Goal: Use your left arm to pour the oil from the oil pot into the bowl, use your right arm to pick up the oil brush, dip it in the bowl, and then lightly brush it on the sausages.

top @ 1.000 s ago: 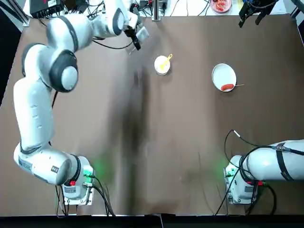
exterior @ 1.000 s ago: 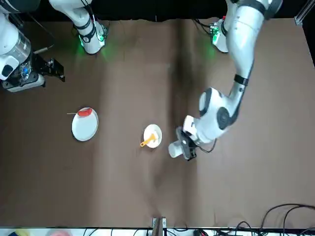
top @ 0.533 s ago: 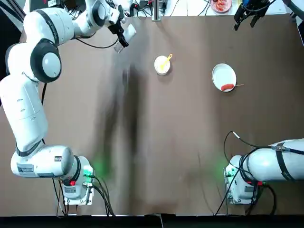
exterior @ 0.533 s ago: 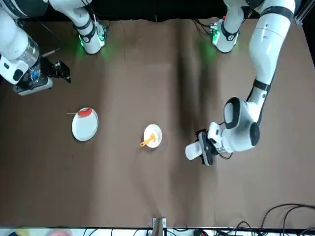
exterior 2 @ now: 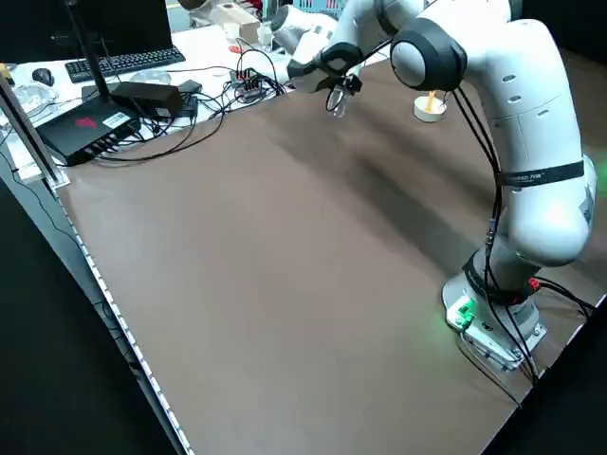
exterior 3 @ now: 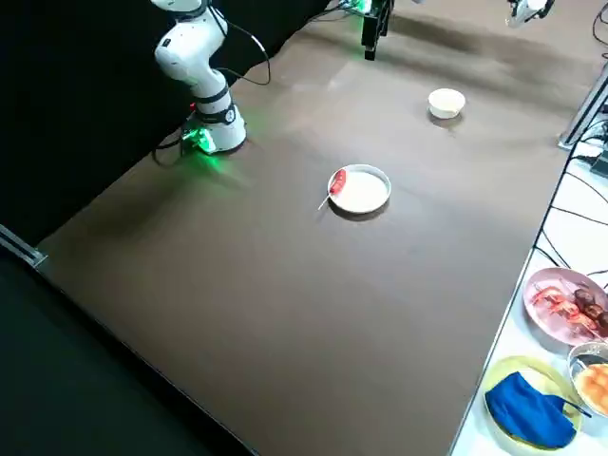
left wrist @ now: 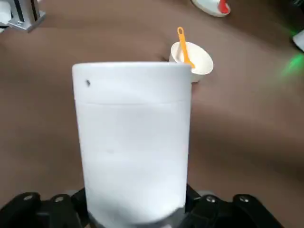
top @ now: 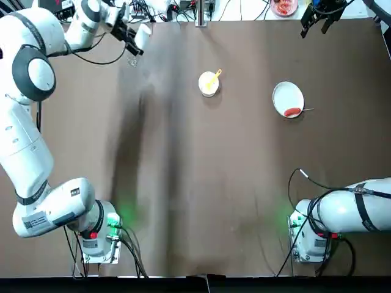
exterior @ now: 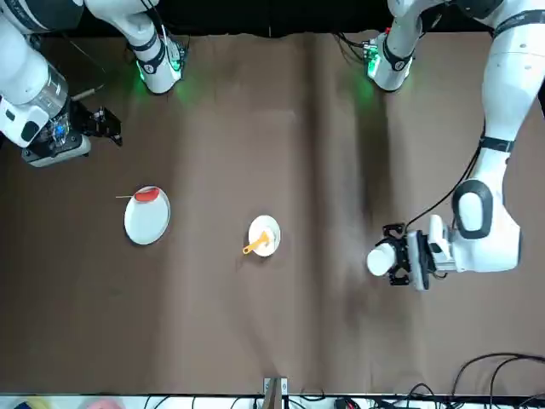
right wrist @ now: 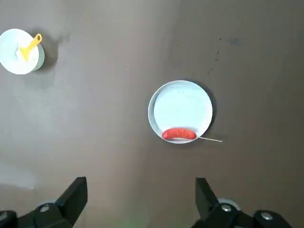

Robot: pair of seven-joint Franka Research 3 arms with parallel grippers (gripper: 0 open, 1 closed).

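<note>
My left gripper point(top: 130, 41) is shut on the oil pot point(top: 144, 33), whose white cap point(left wrist: 133, 142) fills the left wrist view. It hangs over the table's far left area, well left of the bowl point(top: 208, 83). The oil brush point(top: 214, 77) rests in the bowl point(exterior: 264, 236), yellow handle sticking out over the rim. One red sausage point(top: 292, 112) on a thin stick lies on the white plate point(top: 287, 94). My right gripper point(right wrist: 140, 194) is open and holds nothing, high above the far right table edge point(top: 321, 15), beyond the plate point(right wrist: 180, 107).
Dishes of food point(exterior 3: 568, 302) and a blue cloth point(exterior 3: 527, 408) lie on the bench beyond the table's far edge. A keyboard, boxes and cables point(exterior 2: 142, 81) are also there. A metal post point(top: 200, 12) stands at the far edge.
My left arm has swung left, away from the bowl, carrying the oil pot toward the far left corner. The right gripper barely moved; bowl, brush and plate are unmoved.
</note>
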